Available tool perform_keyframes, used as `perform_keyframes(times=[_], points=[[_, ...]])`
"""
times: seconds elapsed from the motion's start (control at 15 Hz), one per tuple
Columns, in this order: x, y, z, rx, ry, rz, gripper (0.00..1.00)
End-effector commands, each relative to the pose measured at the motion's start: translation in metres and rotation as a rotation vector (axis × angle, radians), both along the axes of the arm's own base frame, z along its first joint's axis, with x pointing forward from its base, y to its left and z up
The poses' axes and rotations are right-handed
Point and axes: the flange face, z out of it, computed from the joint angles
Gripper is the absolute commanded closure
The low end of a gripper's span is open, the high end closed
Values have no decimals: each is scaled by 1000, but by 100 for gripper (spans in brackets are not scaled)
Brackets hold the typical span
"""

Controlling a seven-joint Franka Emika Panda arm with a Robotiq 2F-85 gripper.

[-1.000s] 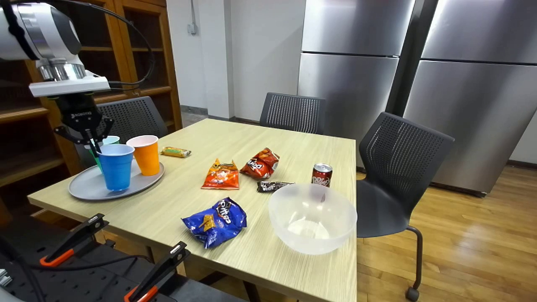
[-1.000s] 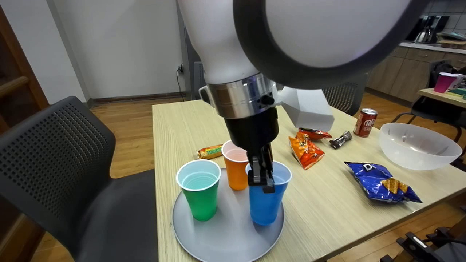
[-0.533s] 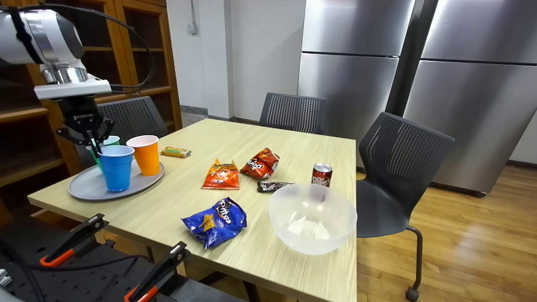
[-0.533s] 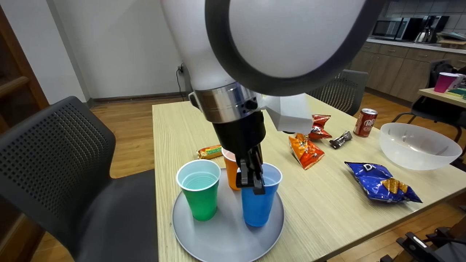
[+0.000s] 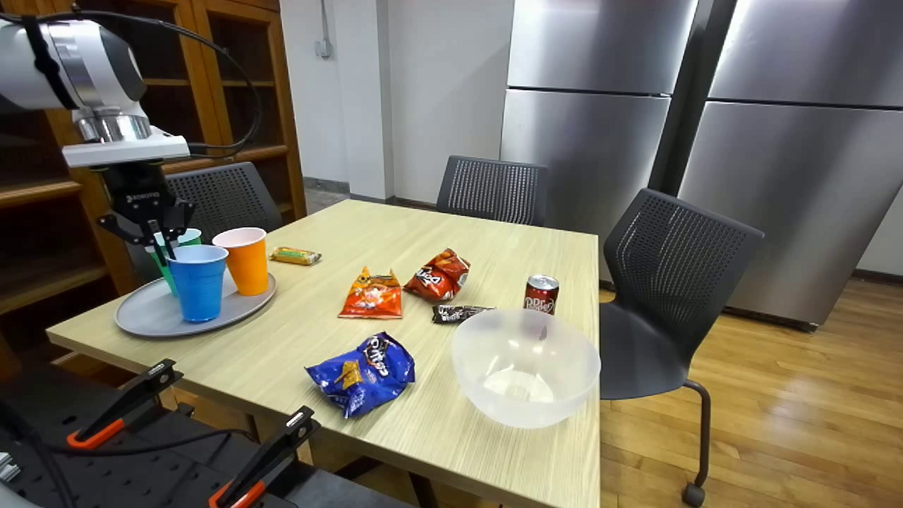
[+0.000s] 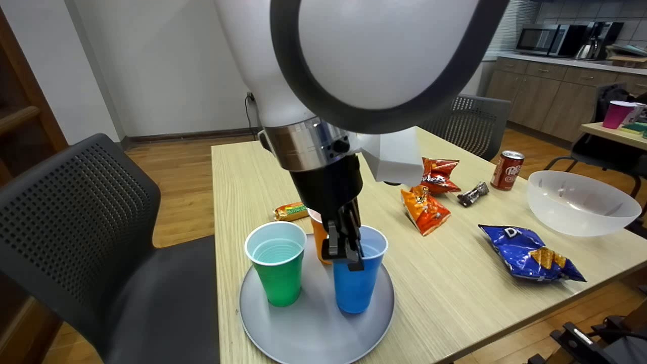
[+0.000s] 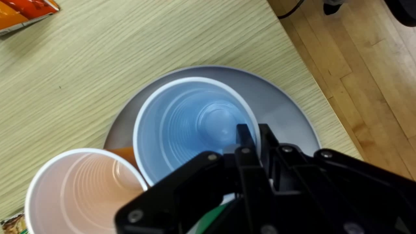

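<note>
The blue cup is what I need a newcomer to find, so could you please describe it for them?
Start at the pale table and find the round gray plate near one corner. On it stand a green cup, an orange cup and the blue cup, set apart by its color and by the gripper pinching its rim.

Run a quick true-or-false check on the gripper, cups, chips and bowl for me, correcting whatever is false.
1. The gripper straddles the rim of the blue cup. True.
2. The orange cup and green cup share the gray plate. True.
3. The green cup lies on its side. False: it stands upright.
4. The blue chip bag lies on the table, outside the bowl. True.
5. The bowl is upside down. False: its mouth faces up.
</note>
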Motion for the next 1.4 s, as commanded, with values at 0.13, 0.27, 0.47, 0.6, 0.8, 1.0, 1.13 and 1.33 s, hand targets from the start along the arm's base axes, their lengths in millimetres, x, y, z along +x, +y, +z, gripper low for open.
perform_keyframes(times=[0.13,0.27,0.47,0.6,0.8,1.0,1.13,1.33], points=[[4,5,7,-17,-2,24,42],[3,6,10,-8,-3,25,27],[4,6,15,3,-9,26,3],[5,6,19,9,-17,27,0],[9,3,30,28,-29,18,0],[16,-3,45,43,-53,2,0],[23,-9,56,49,-73,-23,0],[39,-27,74,65,-108,-82,0]])
